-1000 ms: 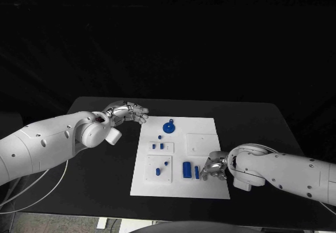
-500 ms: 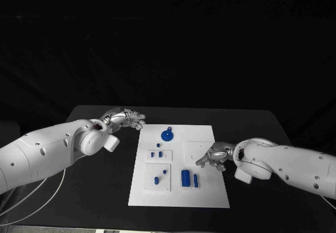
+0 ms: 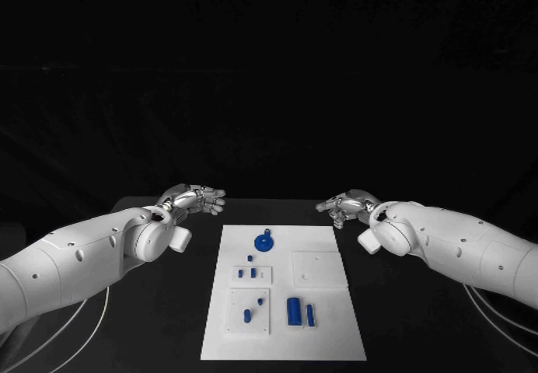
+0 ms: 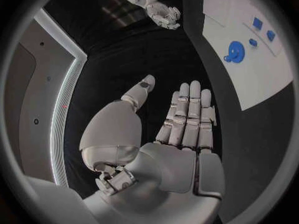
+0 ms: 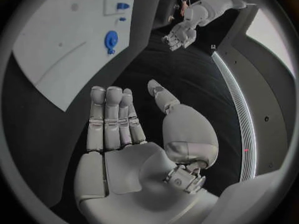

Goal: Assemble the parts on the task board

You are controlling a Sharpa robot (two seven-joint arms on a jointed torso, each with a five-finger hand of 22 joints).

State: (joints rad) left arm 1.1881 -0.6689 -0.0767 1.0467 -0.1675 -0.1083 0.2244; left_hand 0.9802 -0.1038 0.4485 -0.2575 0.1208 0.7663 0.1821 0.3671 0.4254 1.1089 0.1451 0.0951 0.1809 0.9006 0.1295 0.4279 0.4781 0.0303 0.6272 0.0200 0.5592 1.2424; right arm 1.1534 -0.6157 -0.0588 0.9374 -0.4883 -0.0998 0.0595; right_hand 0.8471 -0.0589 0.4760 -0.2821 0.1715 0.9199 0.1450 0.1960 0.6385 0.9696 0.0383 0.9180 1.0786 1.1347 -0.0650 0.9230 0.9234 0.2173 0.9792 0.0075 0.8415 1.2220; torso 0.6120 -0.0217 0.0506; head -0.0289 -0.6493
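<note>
The white task board (image 3: 327, 336) lies lengthwise in the middle of the black table. On it are a round blue part (image 3: 264, 242) at the far end, small blue pieces (image 3: 254, 273) in the middle left, and a larger blue block (image 3: 295, 310) with a slim one (image 3: 309, 314) beside it nearer me. My left hand (image 3: 193, 200) hovers off the board's far left corner, fingers spread, holding nothing. My right hand (image 3: 347, 208) hovers off the far right corner, also empty. The wrist views show each palm flat with straight fingers: left hand (image 4: 181, 129), right hand (image 5: 118, 129).
Raised white sub-plates sit on the board, one bare at the right (image 3: 316, 268) and one at the near left (image 3: 251, 311) carrying small blue pieces. White cables hang beside both arms, left (image 3: 96, 299) and right (image 3: 494, 311).
My right hand has moved from the board's near right side, by the blue block, to beyond the far right corner, and spread its fingers. The camera has shifted; my left hand moved a little.
</note>
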